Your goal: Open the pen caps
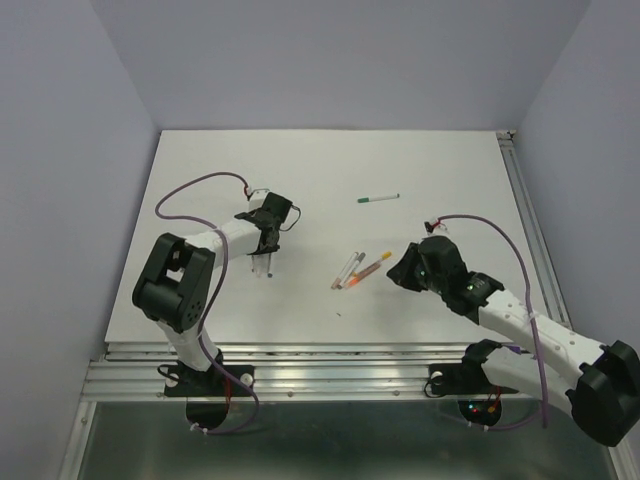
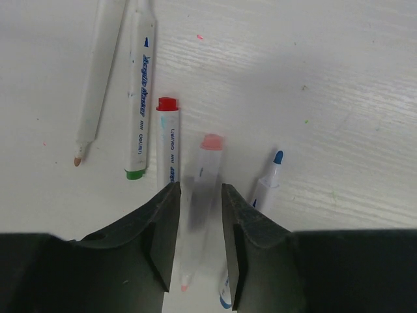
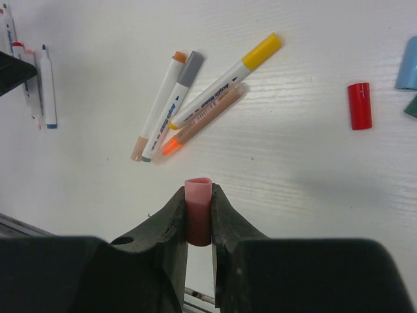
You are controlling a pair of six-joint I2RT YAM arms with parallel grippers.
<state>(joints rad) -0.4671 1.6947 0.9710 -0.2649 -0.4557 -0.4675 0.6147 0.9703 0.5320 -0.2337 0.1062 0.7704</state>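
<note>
My right gripper (image 3: 199, 195) is shut on a pink pen cap (image 3: 198, 199), held upright above the table. Loose on the table in the right wrist view lie a red cap (image 3: 359, 105), a light blue cap (image 3: 408, 63) and a dark green cap (image 3: 412, 106) at the right edge. My left gripper (image 2: 199, 195) stands open over a blurred pink-ended pen (image 2: 210, 163), with a gap beside the pen. Next to that pen lie a red-ended pen (image 2: 168, 140), a green-ended pen (image 2: 140, 98), a blue-tipped pen (image 2: 268, 179) and a bare barrel (image 2: 98, 78).
A cluster of pens (image 3: 202, 98) lies between the arms, one with a yellow cap (image 3: 262, 49), others with grey and orange ends. A single green-tipped pen (image 1: 378, 198) lies farther back. The metal rail (image 1: 300, 365) runs along the table's near edge.
</note>
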